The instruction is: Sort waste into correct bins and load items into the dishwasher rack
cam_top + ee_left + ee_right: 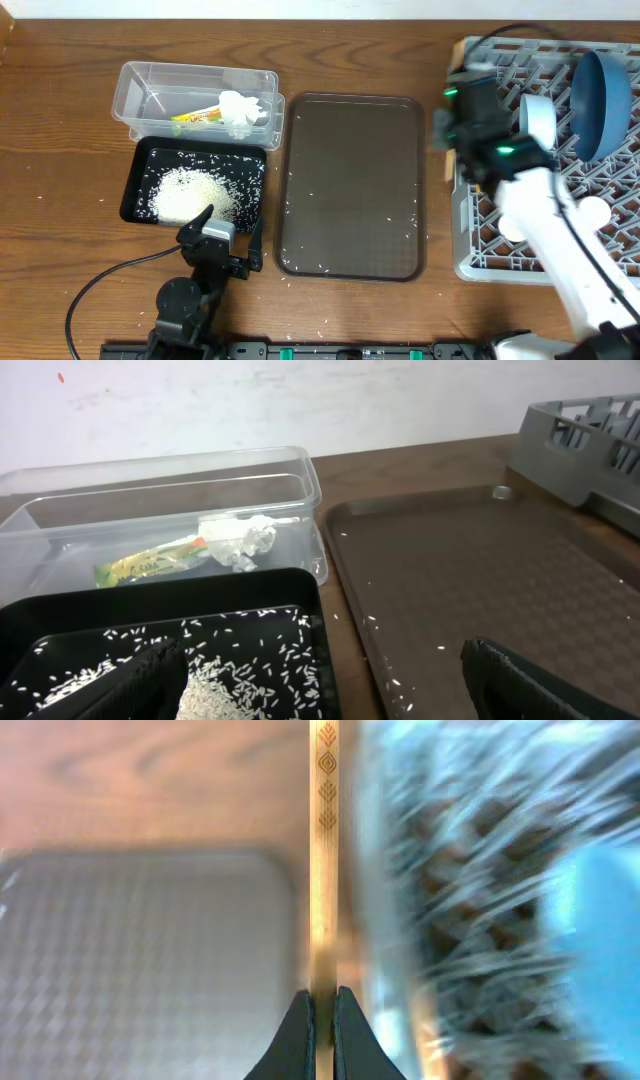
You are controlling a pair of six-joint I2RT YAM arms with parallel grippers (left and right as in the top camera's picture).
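My right gripper (323, 1017) is shut on a wooden chopstick (323, 870), held over the gap between the brown tray and the grey dishwasher rack (480, 262). It shows as a tan strip (450, 166) in the overhead view. A dark blue dish (600, 100) stands on edge in the rack. The clear tub (140, 80) holds the yellow-green wrapper (200, 116) and the white tissue (243, 108). The black tray (138, 165) holds rice (188, 195). My left gripper (330, 690) is open and empty over the black tray's near right edge.
The brown serving tray (350, 170) lies in the middle with a few rice grains on it. A whitish round thing (592, 212) sits in the rack by my right arm. A cable runs along the front left of the table.
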